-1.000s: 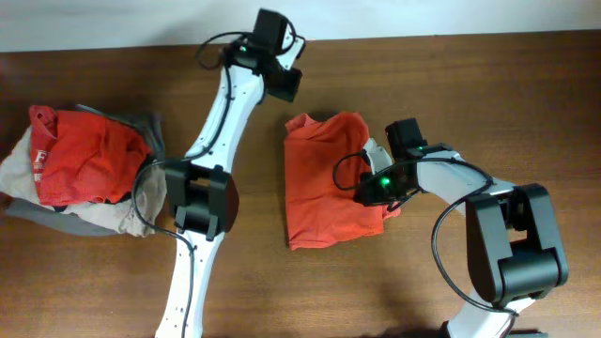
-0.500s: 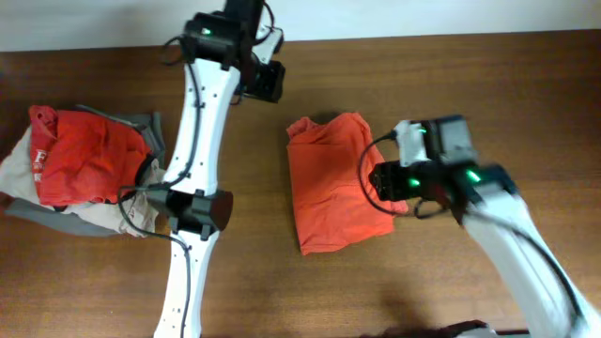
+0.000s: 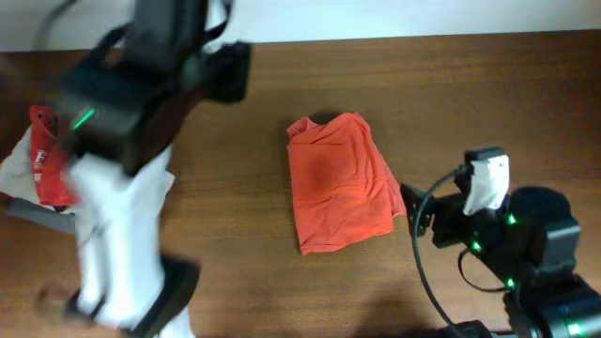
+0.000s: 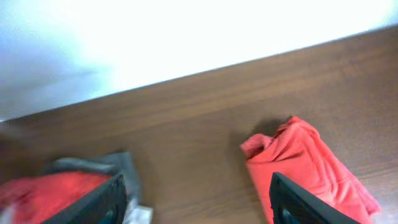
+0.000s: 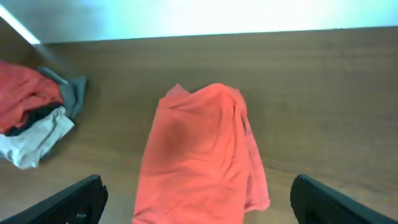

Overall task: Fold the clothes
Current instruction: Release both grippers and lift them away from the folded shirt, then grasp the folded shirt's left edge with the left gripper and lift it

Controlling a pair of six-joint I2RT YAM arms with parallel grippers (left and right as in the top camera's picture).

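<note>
right pincer point(image 5: 200, 200) hangs released and empty, just short of the near hem of the orange-red t-shirt point(image 3: 338, 183). your left pincer point(image 4: 196, 200) is spread wide as well, holding nothing, out over the bench point(image 3: 470, 94) toward its far edge. the shirt lies folded mid-bench, apart from both. the fold looks nearly done, but layers splay along the right arm's side. to square it, come in low there, nip all layers together, and lift clear before going to the heap of other clothes point(image 3: 42, 160) at far left.
</note>
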